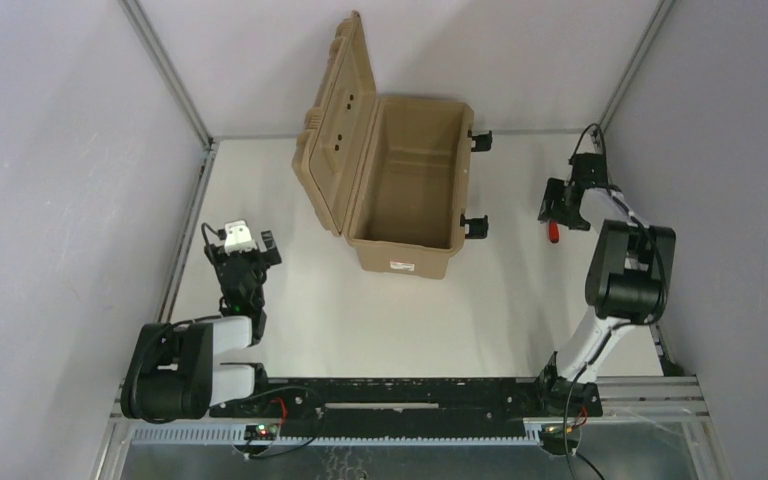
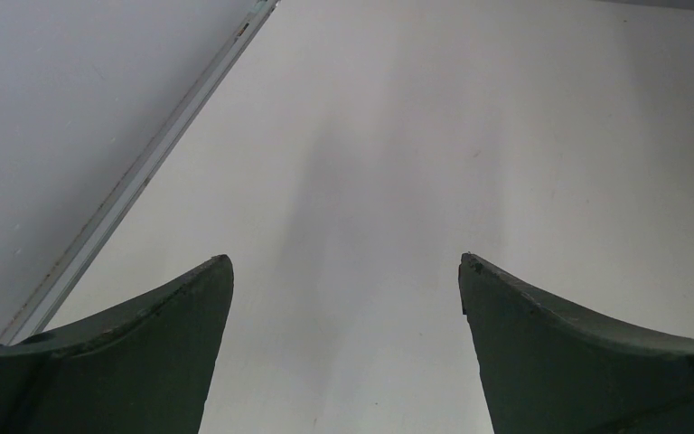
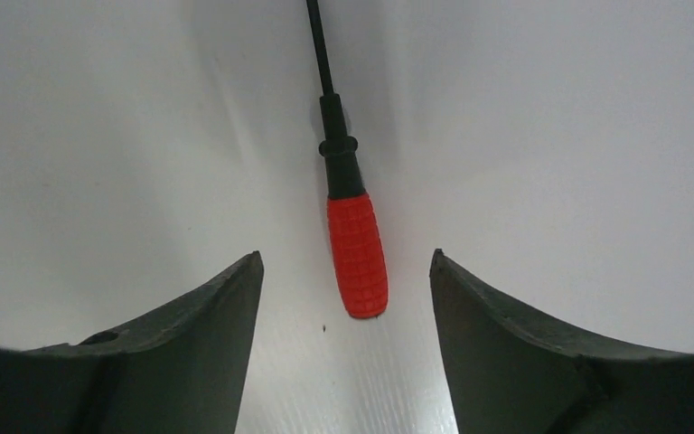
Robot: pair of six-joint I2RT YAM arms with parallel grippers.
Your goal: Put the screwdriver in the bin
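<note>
Right wrist shows right fingers (image 3: 172,344) wide, flanking the screwdriver (image 3: 355,253); left fingers (image 2: 145,353) wide; bin (image 1: 375,250) label (image 1: 401,266) unreadable.

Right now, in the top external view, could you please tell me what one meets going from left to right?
left gripper → bin → screwdriver
</note>
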